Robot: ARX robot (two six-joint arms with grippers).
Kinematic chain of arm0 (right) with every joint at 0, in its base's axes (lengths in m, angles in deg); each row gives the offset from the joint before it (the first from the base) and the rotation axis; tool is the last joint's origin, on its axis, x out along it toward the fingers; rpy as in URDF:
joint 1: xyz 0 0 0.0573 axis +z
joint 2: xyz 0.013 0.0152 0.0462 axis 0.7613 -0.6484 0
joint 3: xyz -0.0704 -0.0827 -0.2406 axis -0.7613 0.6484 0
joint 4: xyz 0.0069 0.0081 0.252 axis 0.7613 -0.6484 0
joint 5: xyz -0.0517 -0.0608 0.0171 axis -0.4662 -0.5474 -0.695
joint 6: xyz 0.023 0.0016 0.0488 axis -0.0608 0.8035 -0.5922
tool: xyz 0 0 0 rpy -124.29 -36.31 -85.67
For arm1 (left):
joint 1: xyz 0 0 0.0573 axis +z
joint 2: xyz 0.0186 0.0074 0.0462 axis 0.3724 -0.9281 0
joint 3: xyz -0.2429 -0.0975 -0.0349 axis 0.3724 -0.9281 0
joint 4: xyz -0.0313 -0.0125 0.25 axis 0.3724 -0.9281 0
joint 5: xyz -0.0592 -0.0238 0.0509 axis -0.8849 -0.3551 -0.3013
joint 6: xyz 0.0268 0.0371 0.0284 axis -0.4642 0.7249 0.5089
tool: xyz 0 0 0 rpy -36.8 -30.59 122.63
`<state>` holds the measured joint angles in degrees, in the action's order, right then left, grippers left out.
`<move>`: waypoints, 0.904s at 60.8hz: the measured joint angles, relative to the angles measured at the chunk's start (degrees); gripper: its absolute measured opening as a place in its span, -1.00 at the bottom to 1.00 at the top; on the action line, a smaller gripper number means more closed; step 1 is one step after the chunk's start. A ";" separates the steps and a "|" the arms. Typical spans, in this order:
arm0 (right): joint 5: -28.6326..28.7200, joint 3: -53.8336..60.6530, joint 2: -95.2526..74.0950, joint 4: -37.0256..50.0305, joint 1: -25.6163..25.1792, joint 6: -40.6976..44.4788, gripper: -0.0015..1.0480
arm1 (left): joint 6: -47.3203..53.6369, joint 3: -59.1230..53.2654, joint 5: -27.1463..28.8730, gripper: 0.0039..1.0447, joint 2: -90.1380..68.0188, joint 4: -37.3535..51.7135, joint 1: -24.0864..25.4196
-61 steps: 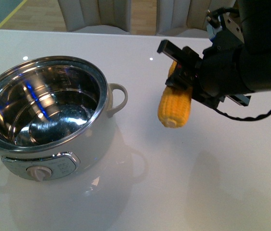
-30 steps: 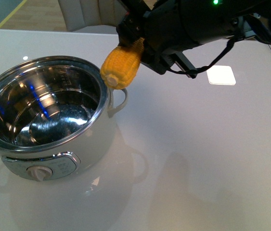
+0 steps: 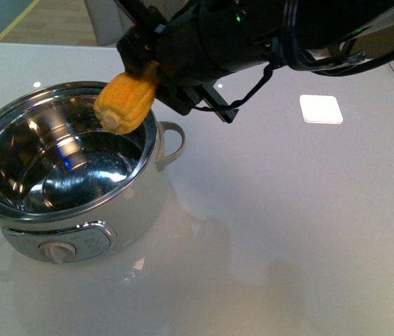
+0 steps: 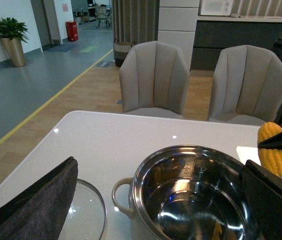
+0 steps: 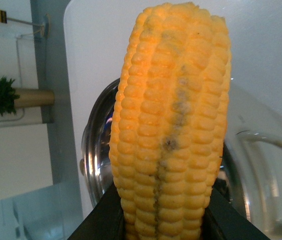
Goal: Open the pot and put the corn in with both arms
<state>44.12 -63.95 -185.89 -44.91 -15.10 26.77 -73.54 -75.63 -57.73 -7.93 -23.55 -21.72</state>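
Observation:
The white pot stands open at the table's left, its steel inside empty. My right gripper is shut on the corn and holds it tilted, its free end down, just above the pot's far right rim. The right wrist view shows the corn clamped between the black fingers, with the pot's rim behind it. In the left wrist view my left gripper is open and empty, its fingers spread either side of the pot. The glass lid lies flat on the table beside the pot.
A white square card lies on the table at the far right. Two grey chairs stand behind the table's far edge. The bulky right arm stretches across the back of the table above the pot's loop handle.
My right arm has swung left with the corn, from the right of the pot to above its far right rim. The pot has not moved.

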 joint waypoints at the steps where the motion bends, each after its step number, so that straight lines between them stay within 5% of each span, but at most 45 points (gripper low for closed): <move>1: 0.20 -0.28 -0.20 -0.02 0.33 -0.02 -0.56 | -0.02 0.00 0.00 0.88 0.00 0.00 0.00; 44: 7.93 -2.91 -5.05 -0.20 5.22 0.17 -0.56 | 0.00 0.00 0.00 0.88 0.00 0.00 0.00; 55: 8.09 -3.82 -5.64 -0.94 5.22 0.46 -0.14 | 0.00 0.00 0.00 0.88 0.00 0.00 0.00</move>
<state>52.21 -67.78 -191.52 -45.85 -9.88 27.23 -73.54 -75.63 -57.73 -7.93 -23.55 -21.72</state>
